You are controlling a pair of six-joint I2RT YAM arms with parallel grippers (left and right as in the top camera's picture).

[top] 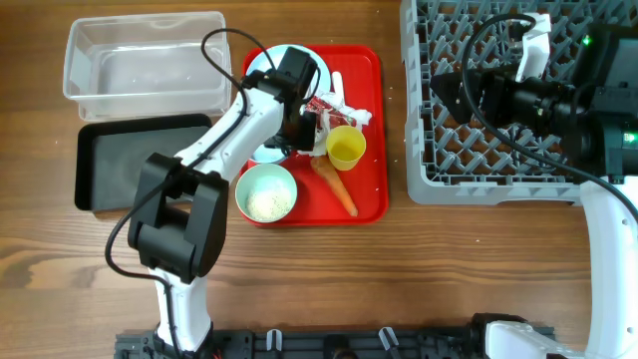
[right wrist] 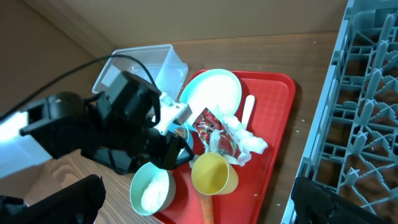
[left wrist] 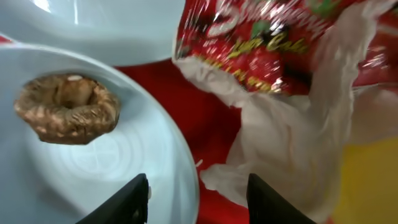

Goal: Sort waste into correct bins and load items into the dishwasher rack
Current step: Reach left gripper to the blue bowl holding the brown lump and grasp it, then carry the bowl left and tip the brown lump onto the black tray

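Note:
My left gripper (top: 304, 130) is open (left wrist: 198, 199), low over the red serving tray between a pale blue bowl (left wrist: 124, 162) holding the brown food lump (left wrist: 65, 109) and the crumpled white napkin (left wrist: 286, 149). The red-and-white wrapper (left wrist: 261, 37) lies just beyond the napkin. The other bowl (top: 266, 191) holds white rice grains. The yellow cup (top: 346, 147), carrot (top: 339, 184), white spoon (top: 337, 85) and pale blue plate (top: 279, 58) lie on the same tray. My right gripper (top: 449, 90) is open and empty (right wrist: 196, 186), above the grey dishwasher rack (top: 498, 150).
The clear tub (top: 145, 60) and the black tray (top: 140, 160) sit left of the red serving tray (top: 369, 204). The left arm stretches over the black tray's right end. Bare wood table lies in front.

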